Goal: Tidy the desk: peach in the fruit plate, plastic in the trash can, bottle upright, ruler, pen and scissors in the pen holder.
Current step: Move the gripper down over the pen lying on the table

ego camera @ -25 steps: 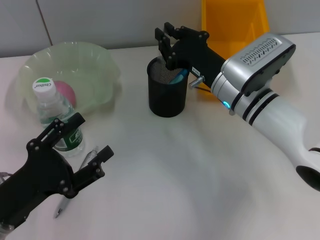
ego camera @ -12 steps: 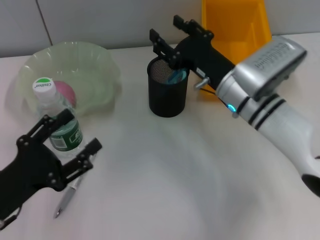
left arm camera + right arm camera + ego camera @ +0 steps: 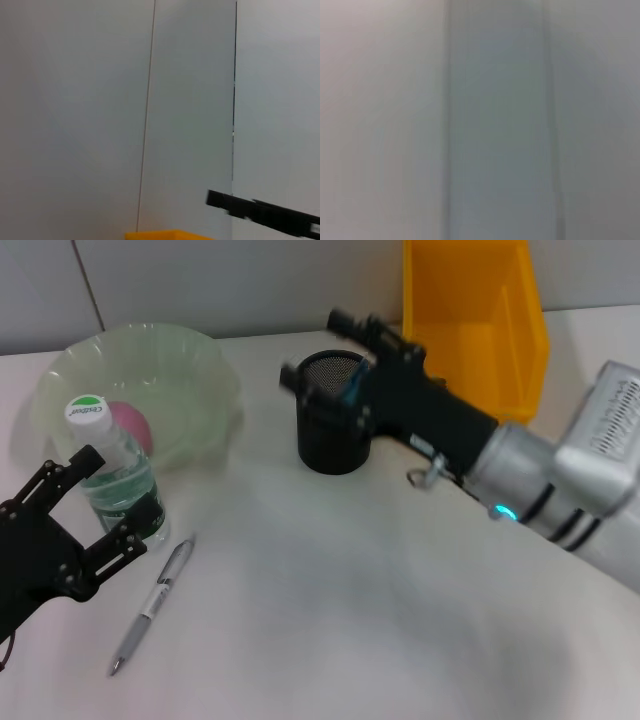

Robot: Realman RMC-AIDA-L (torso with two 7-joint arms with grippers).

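1. Your left gripper (image 3: 85, 510) hung well above the near left of the white desk (image 3: 330, 620), its black fingers spread wide and holding nothing, just beside the upright clear plastic water bottle with the green label and white cap (image 3: 112, 480).
2. The step in hand looked to be the silver ballpoint pen (image 3: 152, 602), which lay flat on the desk just past that gripper's fingertips, slanted with its tip toward you.
3. To do it well, you would have turned the open fingers square across the barrel near its middle and come straight down, keeping clear of the bottle so it stayed standing.
4. Your right gripper (image 3: 325, 360) hung at the rim of the black mesh cylindrical pen holder (image 3: 335, 430), jaws apart and apparently empty, though motion blur made that hard to confirm.
5. Something blue showed inside the holder.
6. The pink peach (image 3: 130, 425) rested in the pale green translucent scalloped fruit plate (image 3: 190, 360), behind the bottle.
7. The yellow plastic bin (image 3: 475, 315) stood at the back right.
8. Neither wrist view showed the desk.
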